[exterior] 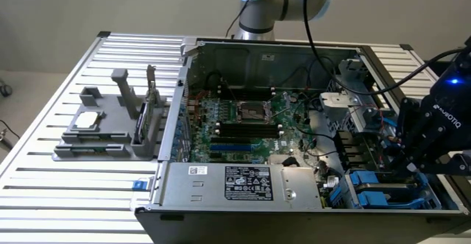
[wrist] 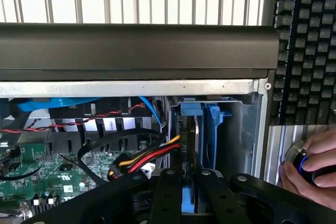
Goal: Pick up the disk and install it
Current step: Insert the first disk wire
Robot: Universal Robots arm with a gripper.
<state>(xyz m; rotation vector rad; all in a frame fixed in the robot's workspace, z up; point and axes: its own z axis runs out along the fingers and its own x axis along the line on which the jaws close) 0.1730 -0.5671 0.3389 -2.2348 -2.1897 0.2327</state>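
On the slatted metal table [exterior: 59, 183], inside the open computer case [exterior: 257, 51], the disk [wrist: 190, 145] is clamped edge-on by the gripper [wrist: 190, 192]; it should be kept square to the drive bay [wrist: 236, 129].

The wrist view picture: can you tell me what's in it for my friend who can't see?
A black robot pincer is shut on the blue-framed disk, holding it on edge in a drive bay at the corner of an open computer case. Red, yellow and black wires run beside it, and a person's hand rests on a round knob.
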